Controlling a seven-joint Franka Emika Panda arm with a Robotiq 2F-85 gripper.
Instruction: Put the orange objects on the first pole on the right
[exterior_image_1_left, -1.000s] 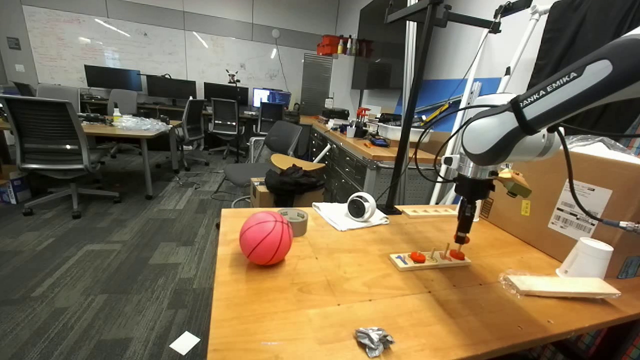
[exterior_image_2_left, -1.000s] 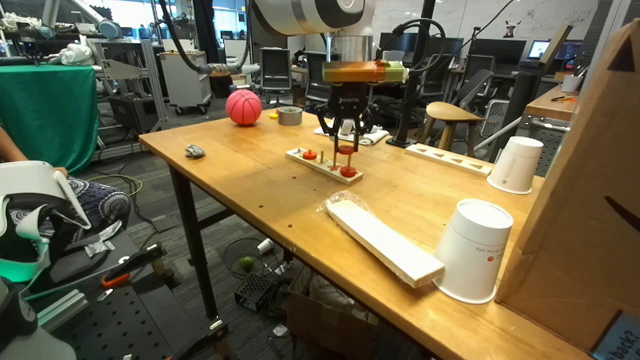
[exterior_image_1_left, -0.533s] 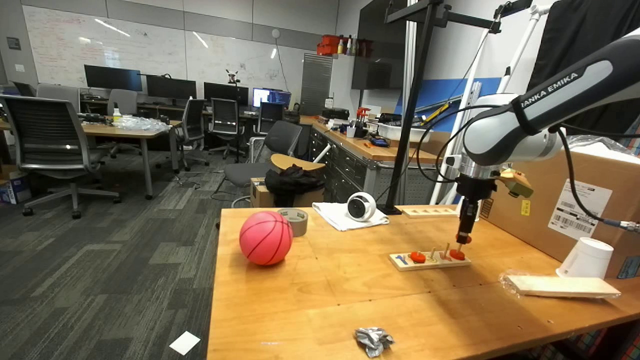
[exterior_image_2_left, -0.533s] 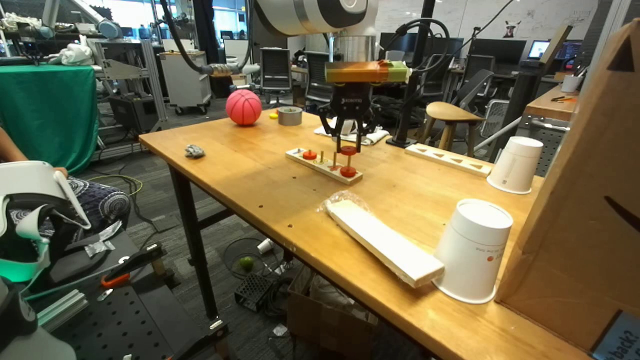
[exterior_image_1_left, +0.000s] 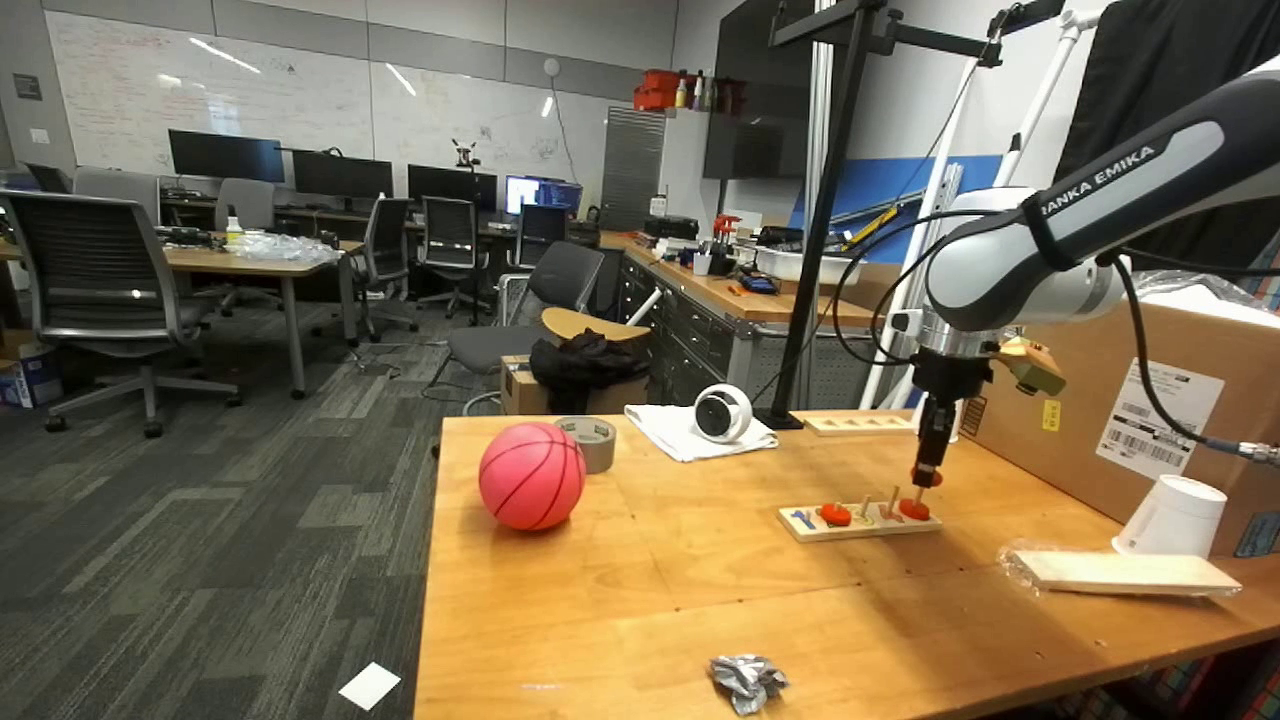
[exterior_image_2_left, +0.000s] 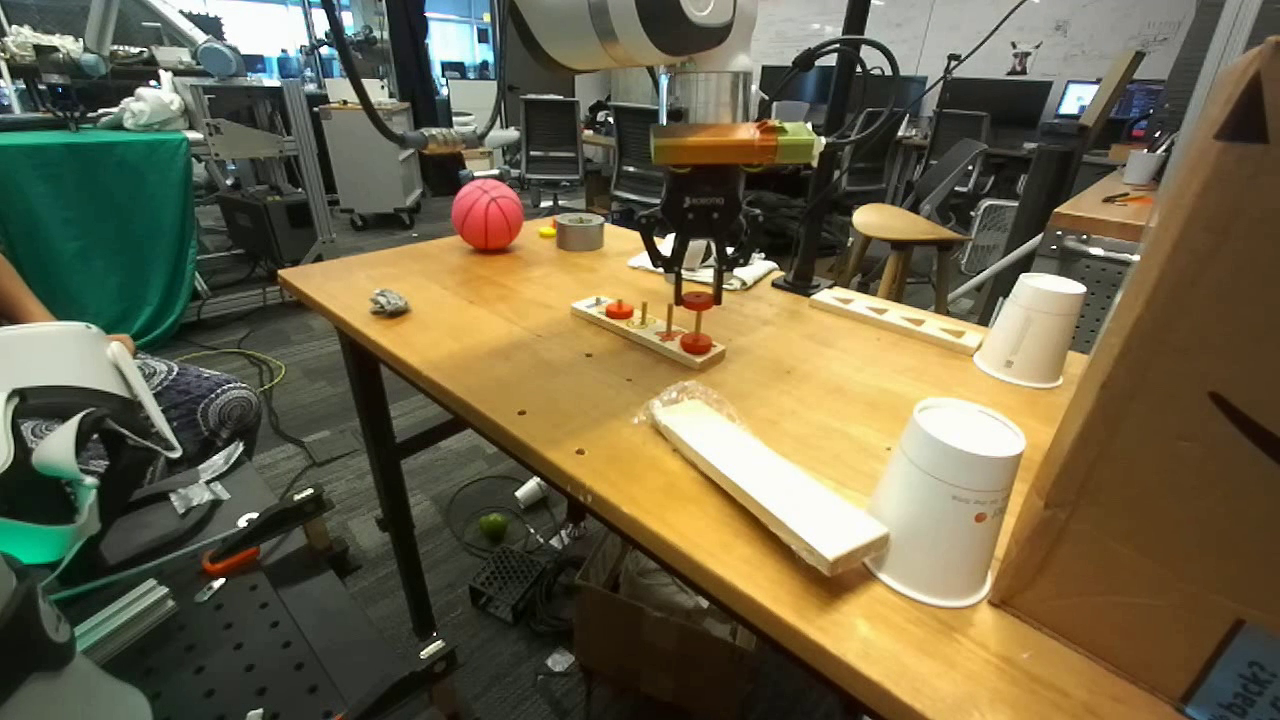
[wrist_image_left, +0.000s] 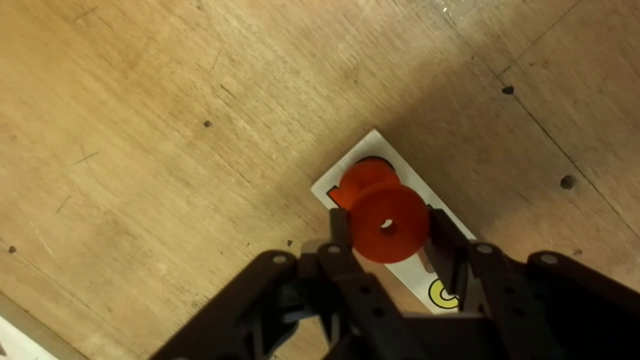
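Gripper (exterior_image_2_left: 698, 299): I've got it pinched in on an orange disc (wrist_image_left: 390, 202), one finger against each side
End pole (exterior_image_2_left: 698, 323): held disc is right at the top of it, honestly can't tell from here if the tip's in the hole
Second orange disc (exterior_image_2_left: 697, 344): sitting low on that same pole, 11 o'clock from the held one in my wrist view
Third orange disc (exterior_image_1_left: 836, 515): also on the pegboard (exterior_image_1_left: 865, 532), 9 o'clock from the end pole in an exterior view
Pink ball (exterior_image_1_left: 532, 476): on the surface (exterior_image_1_left: 620, 600), 9 o'clock there too, well apart from the board
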